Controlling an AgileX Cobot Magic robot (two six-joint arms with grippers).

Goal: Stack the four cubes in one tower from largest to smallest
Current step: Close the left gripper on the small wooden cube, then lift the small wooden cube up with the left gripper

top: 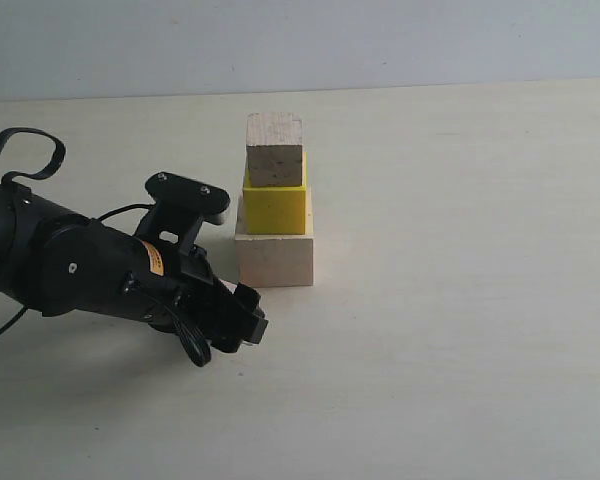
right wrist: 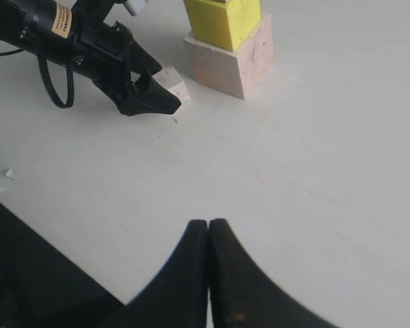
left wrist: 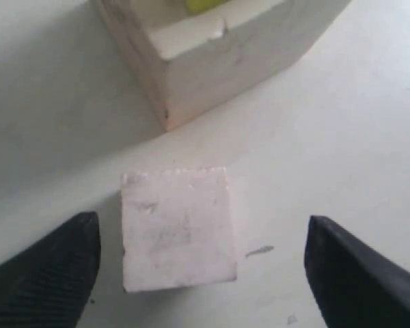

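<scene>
Three cubes stand stacked: a large pale wooden cube [top: 275,258] at the bottom, the yellow cube [top: 276,206] on it, and a small wooden cube [top: 274,148] on top. The smallest greyish cube [left wrist: 178,229] lies on the table just in front of the stack, also in the right wrist view [right wrist: 173,83]; the left arm hides it in the exterior view. My left gripper [top: 244,322] [left wrist: 201,222] is low and open, its black fingers [left wrist: 48,273] on either side of that cube, apart from it. My right gripper [right wrist: 208,224] is shut and empty, well back from the tower.
The tower base [left wrist: 212,61] stands close beyond the smallest cube. The left arm [right wrist: 75,37] and its cable [right wrist: 55,82] lie across the table's left. A dark area [right wrist: 34,280] borders the table's edge near the right gripper. Small white specks [right wrist: 9,174] lie there.
</scene>
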